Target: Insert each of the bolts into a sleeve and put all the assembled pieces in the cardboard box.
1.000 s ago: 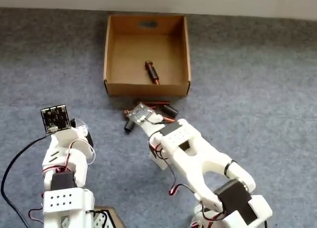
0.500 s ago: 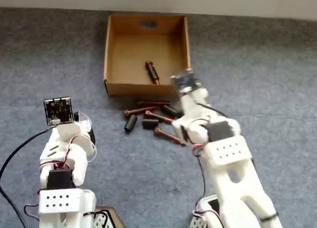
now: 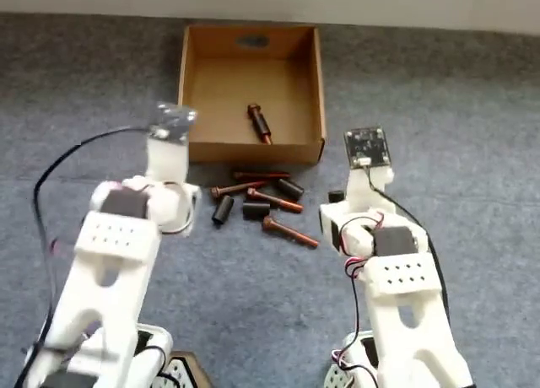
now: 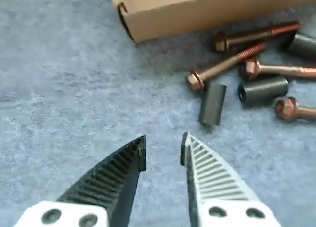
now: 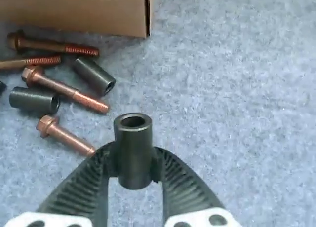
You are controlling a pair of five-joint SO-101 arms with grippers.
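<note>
This looks like a small robotics lab or hobby workbench. A grey carpet-like covering (image 3: pixel 456 93) spreads all around the cardboard box (image 3: pixel 253 152), and a pale wall (image 3: pixel 380 0) runs just behind it. In front of the box stand two white arms (image 3: pixel 118 236) with bare wires (image 3: pixel 93 141), with loose bolts (image 3: pixel 289 230) and sleeves (image 3: pixel 222 209) beside them.

Cardboard box (image 3: pixel 251 152): open, one assembled piece (image 3: pixel 259 123) lying inside. Four copper bolts (image 3: pixel 289 230), three black sleeves (image 3: pixel 222 209): loose before box front. Also a fourth sleeve (image 5: pixel 132 138), upright in right gripper (image 5: pixel 133 154).
</note>
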